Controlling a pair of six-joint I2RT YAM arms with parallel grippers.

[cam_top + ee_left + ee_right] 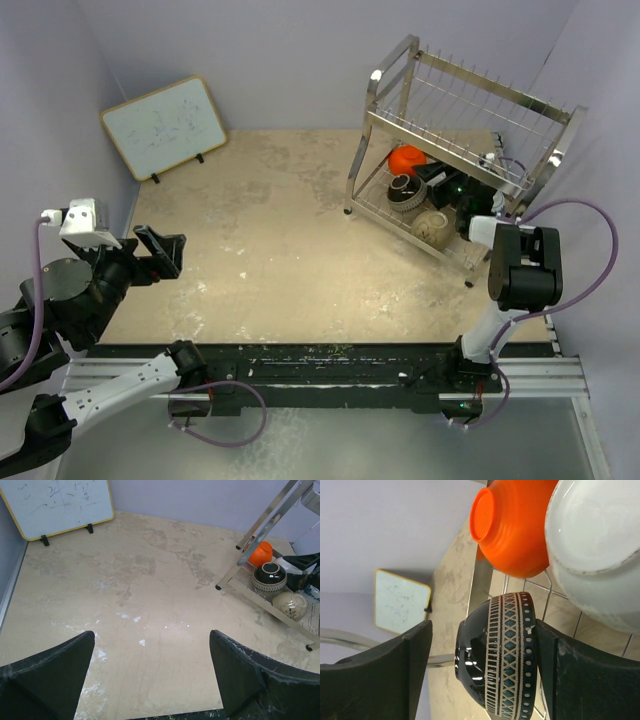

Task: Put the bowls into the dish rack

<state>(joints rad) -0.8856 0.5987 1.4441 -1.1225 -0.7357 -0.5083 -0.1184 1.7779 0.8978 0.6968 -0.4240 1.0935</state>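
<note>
The dish rack (pixel 470 110) stands at the back right, and bowls lie on its lower tier. An orange bowl (pixel 406 158), a black bowl (pixel 405 188) with a patterned band and a pale tan bowl (pixel 431 224) sit in a row. My right gripper (pixel 482 625) reaches into that tier, open astride the black bowl (pixel 505 655). Its right finger is at the rim and its left finger stands clear. An orange bowl (pixel 515 525) and a white bowl (pixel 595 545) lie just beyond. My left gripper (pixel 152 634) hangs open over bare table at the left, holding nothing.
A wood-framed whiteboard (pixel 165 125) leans at the back left corner. The rack's upper tier and tubes (pixel 270 517) overhang the right arm (pixel 520 265). Walls close in the table on the left, back and right.
</note>
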